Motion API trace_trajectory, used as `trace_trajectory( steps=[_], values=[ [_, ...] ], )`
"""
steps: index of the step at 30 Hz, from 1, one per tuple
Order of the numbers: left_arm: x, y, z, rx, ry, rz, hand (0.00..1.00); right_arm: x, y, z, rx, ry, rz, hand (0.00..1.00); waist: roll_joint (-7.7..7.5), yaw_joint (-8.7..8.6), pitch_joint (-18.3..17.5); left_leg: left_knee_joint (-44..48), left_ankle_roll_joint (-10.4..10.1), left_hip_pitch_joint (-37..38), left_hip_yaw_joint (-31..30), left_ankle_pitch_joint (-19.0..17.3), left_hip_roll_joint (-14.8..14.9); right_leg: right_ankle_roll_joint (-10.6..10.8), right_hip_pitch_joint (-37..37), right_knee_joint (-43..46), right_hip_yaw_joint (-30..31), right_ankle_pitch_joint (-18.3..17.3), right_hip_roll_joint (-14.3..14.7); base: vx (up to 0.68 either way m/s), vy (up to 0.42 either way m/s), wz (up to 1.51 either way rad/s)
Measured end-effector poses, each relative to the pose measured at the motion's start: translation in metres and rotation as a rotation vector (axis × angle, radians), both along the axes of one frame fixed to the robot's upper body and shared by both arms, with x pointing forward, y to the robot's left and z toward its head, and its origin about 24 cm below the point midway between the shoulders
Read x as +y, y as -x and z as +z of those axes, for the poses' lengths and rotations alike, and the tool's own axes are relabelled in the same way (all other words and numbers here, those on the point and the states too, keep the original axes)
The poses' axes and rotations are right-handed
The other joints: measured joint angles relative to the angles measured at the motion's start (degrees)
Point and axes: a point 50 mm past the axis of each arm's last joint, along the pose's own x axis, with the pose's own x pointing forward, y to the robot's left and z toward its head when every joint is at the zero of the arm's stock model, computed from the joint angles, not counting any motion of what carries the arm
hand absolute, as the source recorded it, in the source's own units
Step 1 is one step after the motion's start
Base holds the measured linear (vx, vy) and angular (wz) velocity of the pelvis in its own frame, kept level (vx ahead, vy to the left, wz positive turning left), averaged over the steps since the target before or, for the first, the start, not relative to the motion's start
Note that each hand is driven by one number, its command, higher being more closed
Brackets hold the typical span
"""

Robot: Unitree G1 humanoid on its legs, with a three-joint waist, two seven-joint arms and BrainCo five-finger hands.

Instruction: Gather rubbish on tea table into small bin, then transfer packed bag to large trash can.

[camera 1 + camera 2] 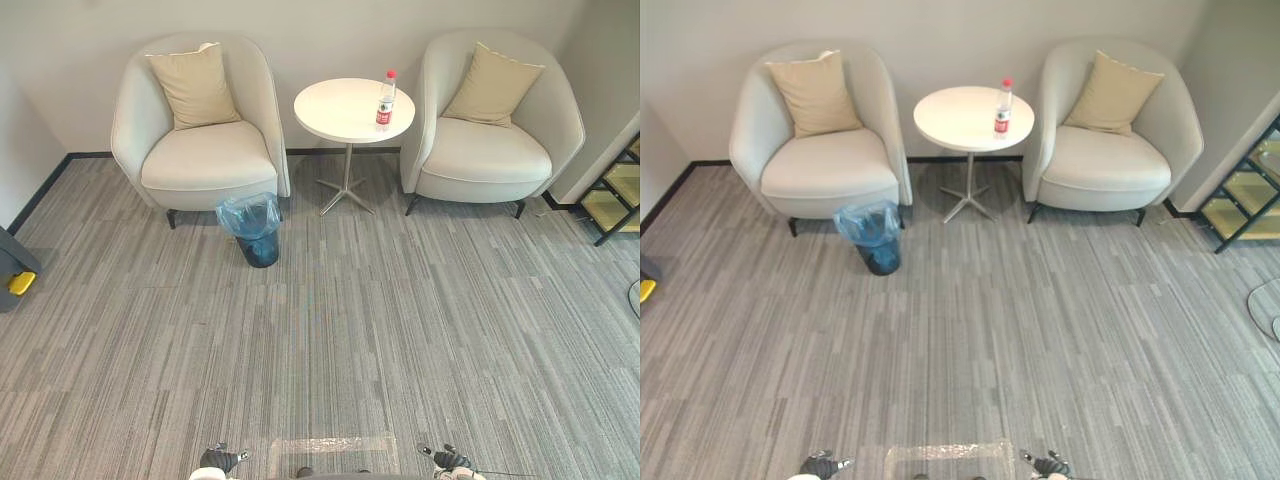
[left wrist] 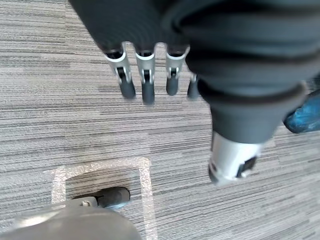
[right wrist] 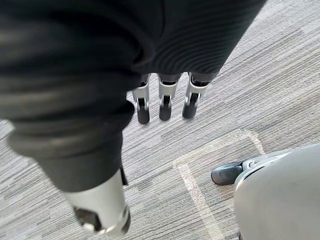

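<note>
1. Bright, even indoor light from above, without harsh glare.
2. Soft shadows below the round white pedestal table [image 1: 345, 112] and under the left cream upholstered armchair [image 1: 205, 155].
3. Pale sheen on the clear tape rectangle [image 1: 330, 445] across the grey striped carpet [image 1: 420, 320].

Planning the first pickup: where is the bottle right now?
In the left eye view, the bottle stands upright near the right edge of the round table, beside the right armchair.

Bottle [image 1: 385, 100] upright on tea table [image 1: 335, 112]; blue-lined bin [image 1: 261, 252] nearby.

No lettering can be read (the red label [image 1: 383, 116] on the bottle [image 1: 386, 93] is too small).
</note>
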Motion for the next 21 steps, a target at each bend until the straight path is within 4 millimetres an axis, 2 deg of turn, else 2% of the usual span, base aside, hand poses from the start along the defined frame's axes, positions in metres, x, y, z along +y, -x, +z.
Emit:
trace_trajectory(
  steps=[21],
  values=[
    [0.0011, -0.0018, 0.0005, 0.003, 0.006, -0.037, 0.00, 0.0035, -0.0008, -0.0004, 0.002, -0.005, 0.029, 0.00, -0.46, -0.02, 0.29, 0.00, -0.04, -0.19, 0.41, -0.03, 0.00, -0.01, -0.07, -0.65, 0.31, 0.45, 0.01, 0.00, 0.000, 0.00]
  ],
)
